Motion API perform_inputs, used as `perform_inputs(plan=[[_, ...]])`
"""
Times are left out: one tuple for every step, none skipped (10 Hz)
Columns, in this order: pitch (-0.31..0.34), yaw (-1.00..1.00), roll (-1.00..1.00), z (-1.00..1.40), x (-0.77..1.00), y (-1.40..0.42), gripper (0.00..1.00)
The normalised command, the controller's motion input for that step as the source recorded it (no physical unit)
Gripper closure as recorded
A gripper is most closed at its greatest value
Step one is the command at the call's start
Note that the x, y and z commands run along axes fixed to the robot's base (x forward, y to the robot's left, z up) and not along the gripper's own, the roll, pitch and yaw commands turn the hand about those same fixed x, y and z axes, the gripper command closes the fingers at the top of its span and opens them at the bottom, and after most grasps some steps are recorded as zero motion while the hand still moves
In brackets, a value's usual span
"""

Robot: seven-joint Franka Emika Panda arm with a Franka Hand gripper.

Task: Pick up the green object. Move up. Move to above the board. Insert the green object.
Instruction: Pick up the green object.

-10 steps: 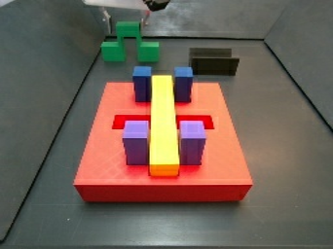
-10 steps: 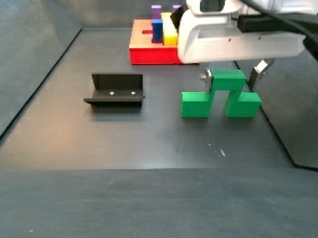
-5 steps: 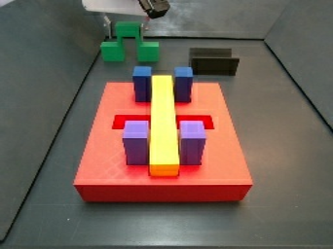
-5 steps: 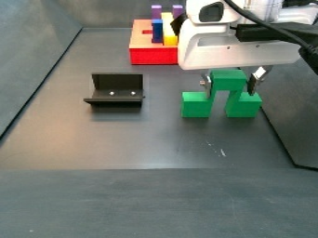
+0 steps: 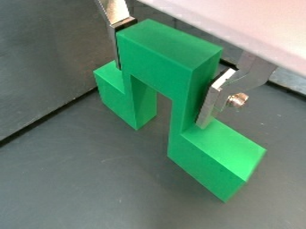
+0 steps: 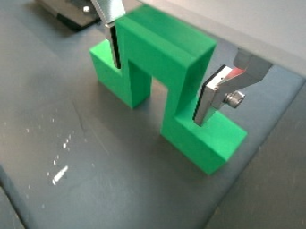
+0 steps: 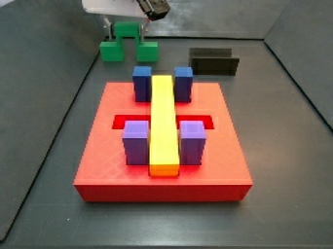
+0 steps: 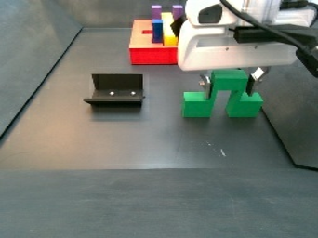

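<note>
Two flat silver fingers with dark pads straddled the taller centre block of the bright green stepped piece (image 5: 167,85) in a wrist view; the gripper (image 5: 167,61) was open around that block, one finger (image 5: 114,20) beside one face, the other at the opposite face. The piece's two lower side blocks rested on the dark grey floor (image 5: 60,170).

From the second wrist camera the same pose appeared: the gripper (image 6: 165,64) open around the green object (image 6: 167,72), a finger (image 6: 221,89) at its side.

In a side view the green piece (image 7: 128,45) sat at the upper left of the frame, on the floor behind the large flat red square board (image 7: 163,156), well apart from it. The gripper (image 7: 127,19) hung directly over it. A long yellow bar (image 7: 163,122) lay along the board between blue blocks (image 7: 143,80) and purple blocks (image 7: 136,141). A dark L-shaped fixture (image 7: 215,60) stood at the upper right.

In a side view the white gripper (image 8: 230,79) covered the green piece (image 8: 224,98) right of centre; the fixture (image 8: 114,90) stood to its left, the board (image 8: 149,48) at the top.
</note>
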Motion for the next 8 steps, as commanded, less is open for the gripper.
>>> perform_inputs(plan=[[-0.006,0.00,-0.02,0.00,0.00,0.00,0.00],[-0.014,0.00,0.00,0.00,-0.09,0.02,0.00],[-0.003,0.00,0.00,0.00,-0.05,0.00,0.00],[0.000,0.00,0.00,0.00,0.00,0.00,0.00],[0.000,0.00,0.00,0.00,0.00,0.00,1.00],[0.000,0.00,0.00,0.00,0.00,0.00,1.00],[0.000,0.00,0.00,0.00,0.00,0.00,1.00],[0.000,0.00,0.00,0.00,0.00,0.00,1.00]])
